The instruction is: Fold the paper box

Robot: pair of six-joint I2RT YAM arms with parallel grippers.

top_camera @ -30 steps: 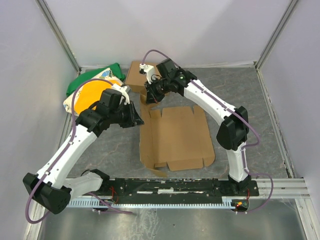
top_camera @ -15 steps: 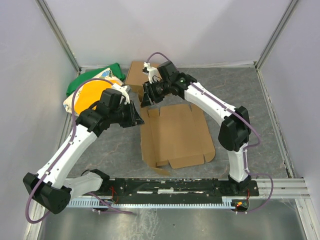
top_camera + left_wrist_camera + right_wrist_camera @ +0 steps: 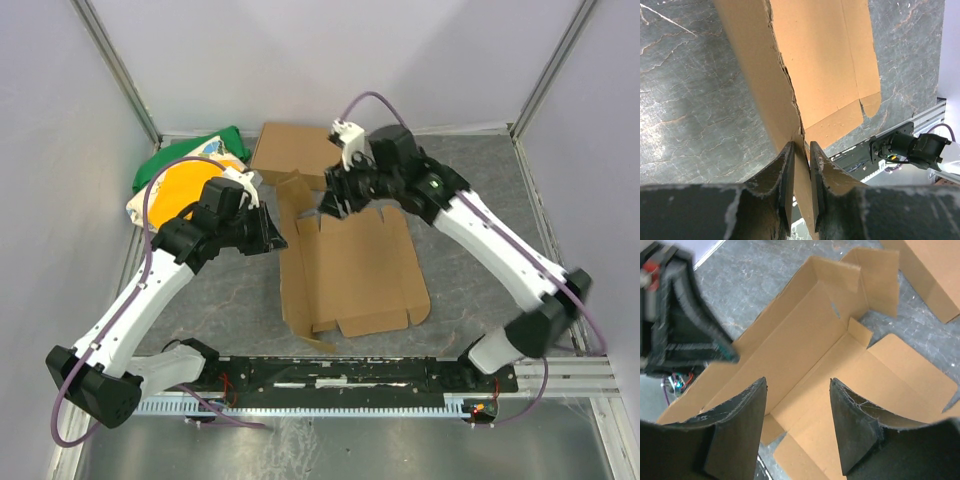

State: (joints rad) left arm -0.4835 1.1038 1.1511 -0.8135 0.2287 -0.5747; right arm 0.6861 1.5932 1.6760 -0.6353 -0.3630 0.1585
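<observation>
Left claw [image 3: 800, 150] is clamped tight on the paper box [image 3: 355, 265], pinching the raised side flap [image 3: 760, 75] at the sheet's 9 o'clock edge, with the cardboard sandwiched between both pads. Right claw [image 3: 797, 385] hangs spread wide with nothing in it, over the 11 o'clock corner where a small corner tab [image 3: 860, 332] stands up. Here's the worry: that flap is thin board, and the fold line beside the pinch looks ragged, so a hard pull could tear along the score instead of hinging. The sheet lies loose on the surface [image 3: 480, 210], a grey, marbled, smooth-looking slab, so I'd expect it to skate toward 3 o'clock if the flap gets pushed rather than lifted. The two claws also sit near each other, so a drop from the right one could crush the tab or clip its neighbour. The board is matte brown, die-cut with notches and rounded tabs along its 6 o'clock edge, and mostly flat mid-surface. A ready-made box [image 3: 290, 148] of the same brown sits at 12 o'clock, whether touching the sheet I can't tell, and a green, yellow and white bag [image 3: 180, 180] lies at 10 o'clock.
</observation>
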